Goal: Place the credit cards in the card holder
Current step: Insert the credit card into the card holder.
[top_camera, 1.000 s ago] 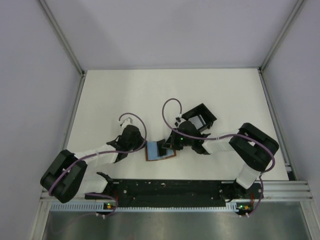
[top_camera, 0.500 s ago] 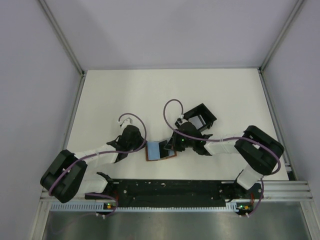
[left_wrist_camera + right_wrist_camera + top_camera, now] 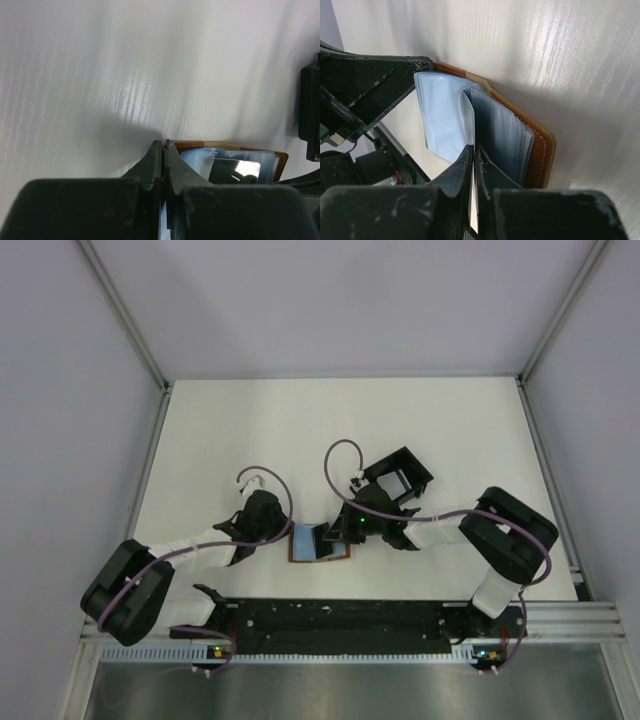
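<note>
The brown leather card holder (image 3: 346, 554) lies open in front of the arm bases, its clear bluish sleeves fanned up. My left gripper (image 3: 288, 535) is shut on its left edge; in the left wrist view brown leather (image 3: 200, 146) shows at the closed tips of that gripper (image 3: 163, 145). My right gripper (image 3: 338, 530) hangs over the holder's right half. In the right wrist view this gripper (image 3: 473, 149) is shut on a thin pale card (image 3: 467, 112), whose front end stands between the sleeves of the holder (image 3: 540, 150).
A black open-frame slotted box (image 3: 405, 472) stands just behind the right gripper with a pale card in it; its edge shows at the right of the left wrist view (image 3: 310, 115). White walls and aluminium posts close in the table on three sides.
My right gripper has edged left over the holder, and a sleeve stands more upright. The left gripper has stayed on the holder's edge.
</note>
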{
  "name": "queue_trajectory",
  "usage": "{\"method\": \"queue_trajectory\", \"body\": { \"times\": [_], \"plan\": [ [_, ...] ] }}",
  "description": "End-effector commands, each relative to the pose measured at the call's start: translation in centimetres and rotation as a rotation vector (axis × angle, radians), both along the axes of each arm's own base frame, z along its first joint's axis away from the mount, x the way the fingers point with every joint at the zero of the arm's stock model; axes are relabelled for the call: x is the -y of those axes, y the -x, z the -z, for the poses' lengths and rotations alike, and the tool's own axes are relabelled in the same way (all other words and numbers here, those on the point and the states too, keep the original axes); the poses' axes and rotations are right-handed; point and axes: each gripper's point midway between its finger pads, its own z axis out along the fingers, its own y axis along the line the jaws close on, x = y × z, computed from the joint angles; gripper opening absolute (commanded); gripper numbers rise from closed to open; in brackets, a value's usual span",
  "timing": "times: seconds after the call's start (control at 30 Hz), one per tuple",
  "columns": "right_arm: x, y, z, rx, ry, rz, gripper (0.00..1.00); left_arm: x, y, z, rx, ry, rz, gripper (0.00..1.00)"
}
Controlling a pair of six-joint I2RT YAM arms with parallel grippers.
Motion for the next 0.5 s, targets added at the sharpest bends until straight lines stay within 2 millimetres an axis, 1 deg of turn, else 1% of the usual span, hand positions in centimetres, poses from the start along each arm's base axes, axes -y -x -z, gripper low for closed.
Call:
{"method": "queue_trajectory", "body": {
  "times": [0.0, 0.07, 0.1, 0.2, 0.27, 0.33, 0.47],
  "plan": [
    [1.3, 0.8, 2.0, -0.054, 0.076, 0.059, 0.00, -1.8, 2.4, 2.6, -0.108, -0.080, -0.012, 0.00],
    [2.5, 0.5, 2.2, -0.048, 0.106, 0.118, 0.00, -1.8, 2.4, 2.6, -0.103, -0.081, -0.014, 0.00],
    [2.8, 0.2, 2.0, -0.030, 0.099, 0.139, 0.00, -1.8, 2.4, 2.5, -0.101, -0.077, -0.016, 0.00],
    [3.0, 0.1, 2.0, -0.027, 0.110, 0.146, 0.00, -1.8, 2.4, 2.5, -0.102, -0.076, -0.016, 0.00],
    [2.0, 0.3, 2.0, -0.040, 0.080, 0.114, 0.00, -1.7, 2.3, 2.4, -0.099, -0.069, -0.015, 0.00],
    [1.2, 0.6, 2.4, -0.066, 0.046, 0.101, 0.00, -1.5, 2.4, 2.4, -0.098, -0.059, -0.008, 0.00],
    [0.2, 0.6, 2.3, -0.074, 0.013, 0.086, 0.00, -1.4, 2.6, 2.5, -0.104, -0.050, -0.008, 0.00]
  ]
}}
